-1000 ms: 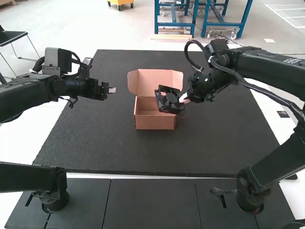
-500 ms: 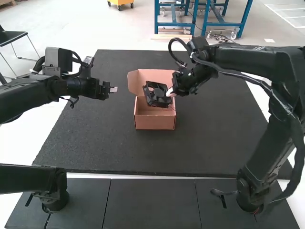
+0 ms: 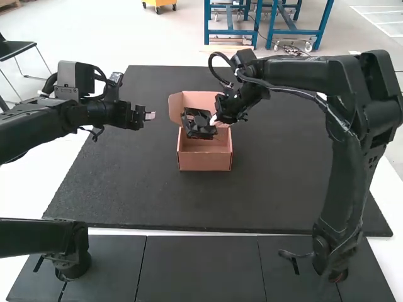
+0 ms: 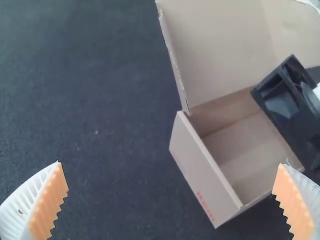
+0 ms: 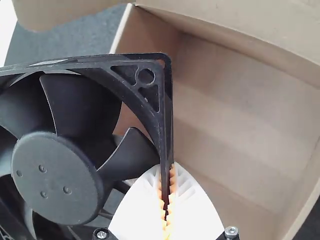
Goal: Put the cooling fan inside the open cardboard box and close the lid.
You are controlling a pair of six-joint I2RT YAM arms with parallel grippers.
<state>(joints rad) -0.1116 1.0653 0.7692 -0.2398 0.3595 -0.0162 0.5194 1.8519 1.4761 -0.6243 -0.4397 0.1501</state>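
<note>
Fingers of the left gripper (image 3: 147, 117) are spread wide and hold nothing, left of the middle of the high view. In the middle, the cardboard box (image 3: 204, 157) sits on the black mat (image 3: 126, 182) with its lid (image 3: 189, 100) standing up. The right gripper (image 3: 218, 119) pinches the edge of the tilted cooling fan (image 3: 196, 123) at the box's open top.

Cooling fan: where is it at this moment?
High view, mid-table: the cooling fan hangs over the open cardboard box, its frame edge pinched in the right gripper.
</note>
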